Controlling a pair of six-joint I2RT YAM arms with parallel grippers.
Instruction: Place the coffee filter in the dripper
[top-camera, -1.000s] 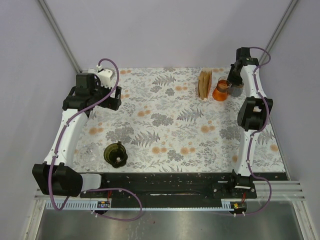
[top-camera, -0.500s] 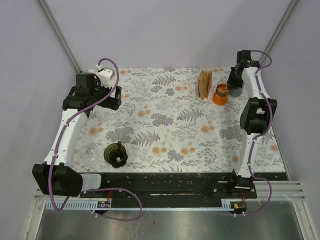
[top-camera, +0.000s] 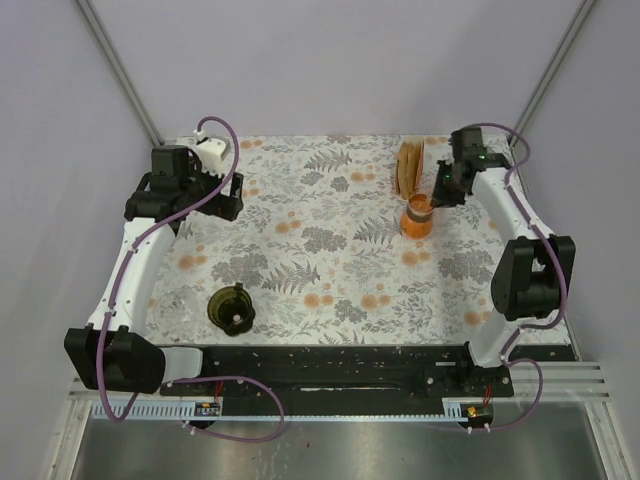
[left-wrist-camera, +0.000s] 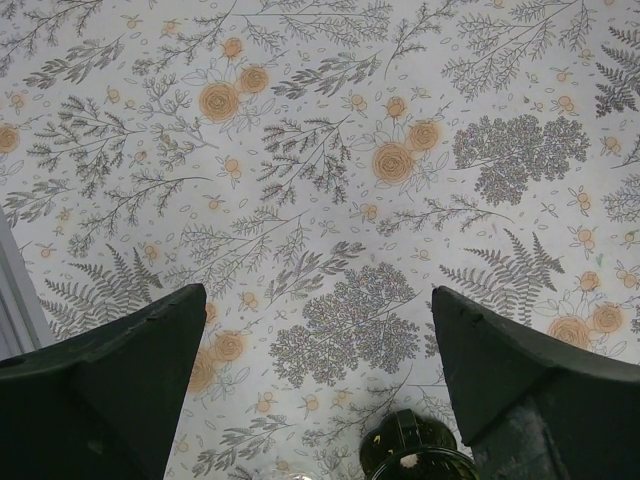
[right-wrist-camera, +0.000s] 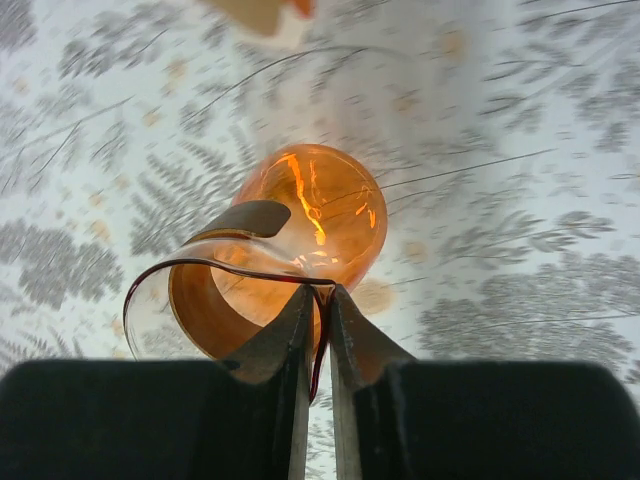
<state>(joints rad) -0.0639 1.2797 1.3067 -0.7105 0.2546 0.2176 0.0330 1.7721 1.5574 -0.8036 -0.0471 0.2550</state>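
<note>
Floral bench (top-camera: 330, 270), task barely begun: right gripper (right-wrist-camera: 320, 292) pinches the orange dripper (top-camera: 419, 217) rim, filters (top-camera: 409, 168) at its twelve o'clock not yet placed, left gripper (left-wrist-camera: 315, 295) spread.

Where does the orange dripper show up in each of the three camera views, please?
Top external: right of centre, towards the far side, the orange dripper is held by the right gripper.
Left wrist: not in it.
Right wrist: centre, rim pinched between the fingers.
Shared landmark: the flowered tablecloth, seen in all three.
</note>
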